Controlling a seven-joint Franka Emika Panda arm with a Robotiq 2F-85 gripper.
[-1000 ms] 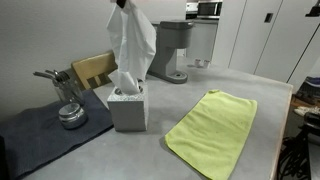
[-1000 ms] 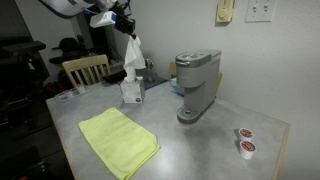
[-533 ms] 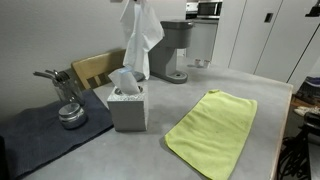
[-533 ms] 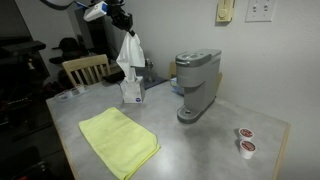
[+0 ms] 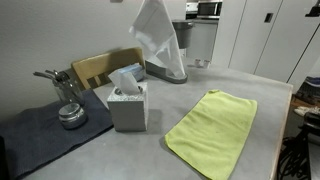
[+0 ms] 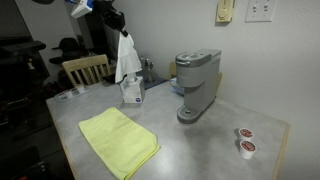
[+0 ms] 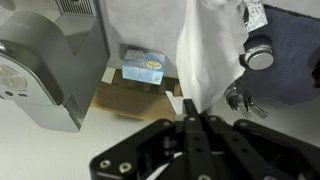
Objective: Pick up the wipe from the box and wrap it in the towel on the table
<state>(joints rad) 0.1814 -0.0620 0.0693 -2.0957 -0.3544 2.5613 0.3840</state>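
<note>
The wrist view and one exterior view show the grip: the gripper (image 7: pixel 192 120) has its jaws pressed together on the upper edge of the wipe (image 7: pixel 215 50). In the other exterior view the arm is cut off by the top of the frame, and 1 more sheet pokes from the box (image 5: pixel 128 108). The wipe hangs in the air over the box, long axis near vertical, free end pointing down. The towel (image 5: pixel 212 130) lies flat on the table (image 5: pixel 150 152), apart from the box.

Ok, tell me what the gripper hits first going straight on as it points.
The gripper's shut jaws hold the wipe hanging ahead; past it, probably the box or the chair beside it, depth unclear.
</note>
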